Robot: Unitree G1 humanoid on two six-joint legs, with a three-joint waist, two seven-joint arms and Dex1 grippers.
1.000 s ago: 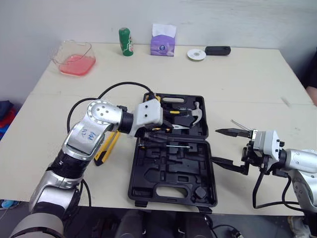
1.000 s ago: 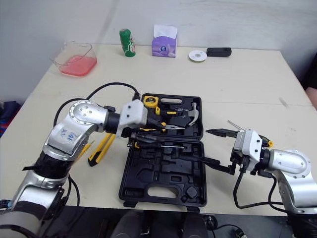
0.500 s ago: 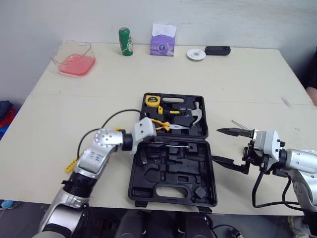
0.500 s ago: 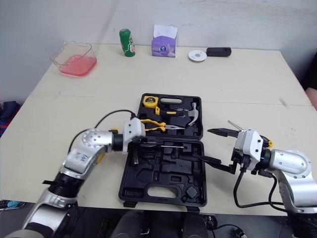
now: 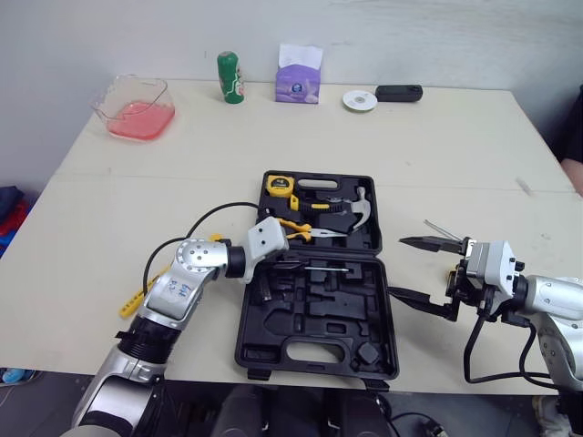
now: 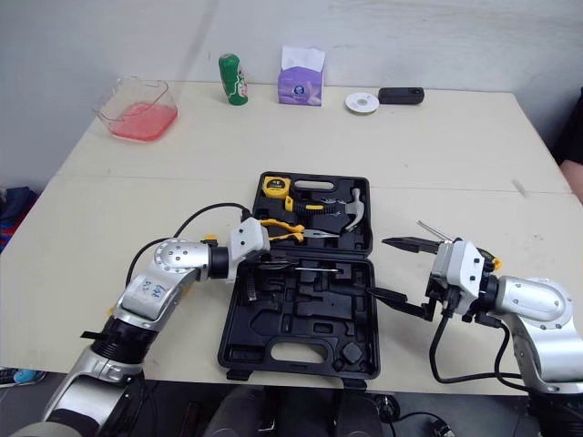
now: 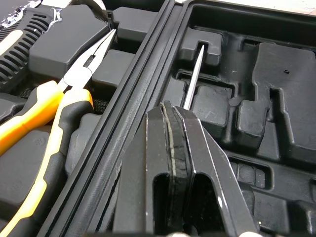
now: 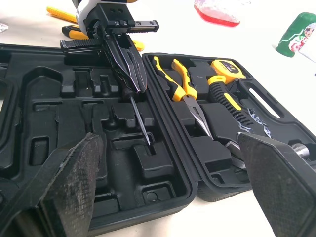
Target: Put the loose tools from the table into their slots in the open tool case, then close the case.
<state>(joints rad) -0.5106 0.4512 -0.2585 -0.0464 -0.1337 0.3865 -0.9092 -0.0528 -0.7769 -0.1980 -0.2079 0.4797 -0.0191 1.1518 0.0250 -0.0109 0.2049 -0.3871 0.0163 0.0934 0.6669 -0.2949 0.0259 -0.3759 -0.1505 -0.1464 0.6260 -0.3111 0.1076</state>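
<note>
Compared with one second ago, the left arm has dropped lower, uncovering the yellow tape measure [image 5: 279, 185] in the open tool case [image 5: 301, 337]. We find the left gripper [image 7: 170, 108] with jaws pressed together, tips at the end of a thin metal rod [image 5: 328, 269] lying in the case's near half, frame centre. The right gripper [image 5: 424, 271] stands right of the case, jaws wide, holding nothing. Print on the green can [image 5: 230, 77], upper left, is too small to read. The worktop [image 5: 455, 146] is cream, with a pale wall [image 5: 455, 36] behind. Two yellow tools lie loose at lower left.
</note>
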